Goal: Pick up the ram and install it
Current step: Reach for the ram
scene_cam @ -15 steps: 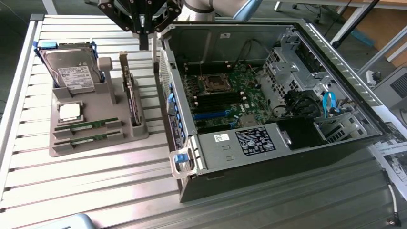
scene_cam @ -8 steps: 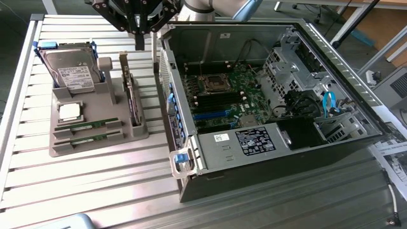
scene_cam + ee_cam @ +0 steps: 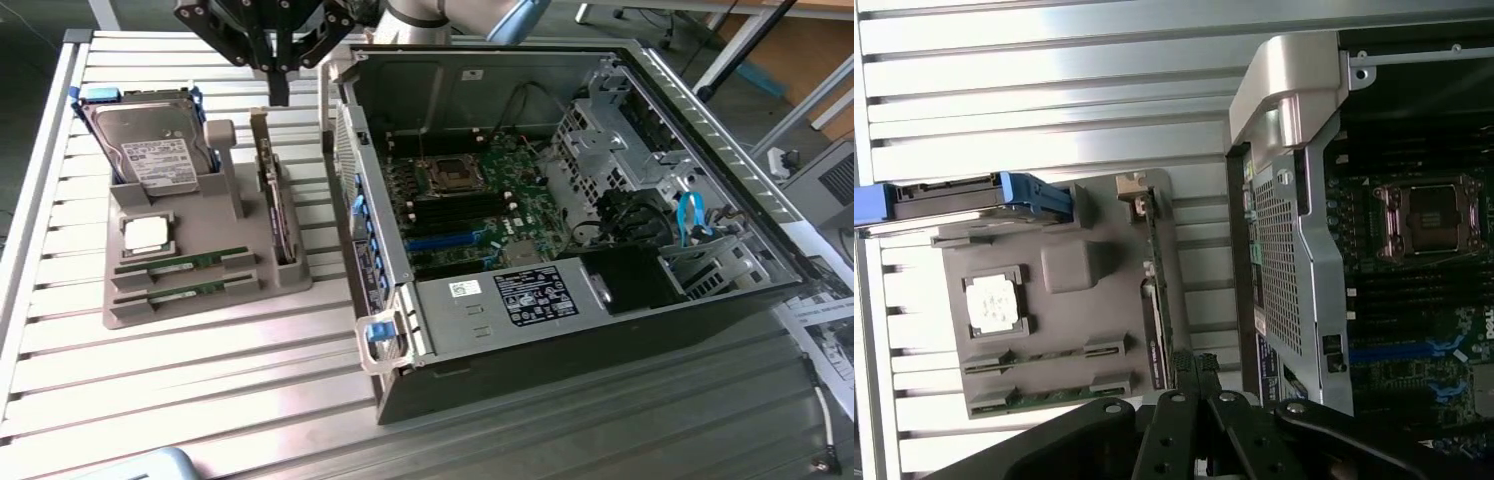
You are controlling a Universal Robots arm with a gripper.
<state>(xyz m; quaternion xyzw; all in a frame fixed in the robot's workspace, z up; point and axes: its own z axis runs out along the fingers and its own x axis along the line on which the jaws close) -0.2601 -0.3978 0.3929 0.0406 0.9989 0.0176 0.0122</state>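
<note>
Green and thin, the ram (image 3: 182, 262) stands on edge in a slot of the grey holder (image 3: 214, 236) on the slatted metal table (image 3: 160, 400). A second stick (image 3: 168, 294) stands just beside it, near the silver processor (image 3: 146, 234). The tool (image 3: 278, 97) hangs above the upright dark card (image 3: 276, 205), fingers pressed together and empty, well apart from the ram and beside the open computer case (image 3: 454, 322).

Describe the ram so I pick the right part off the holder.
On the exterior view's left, beside the open case, sits a grey holder. At its end away from the hard drive stands the ram: two long, thin green sticks, unlike the square silver processor beside them or the upright dark card.
</note>
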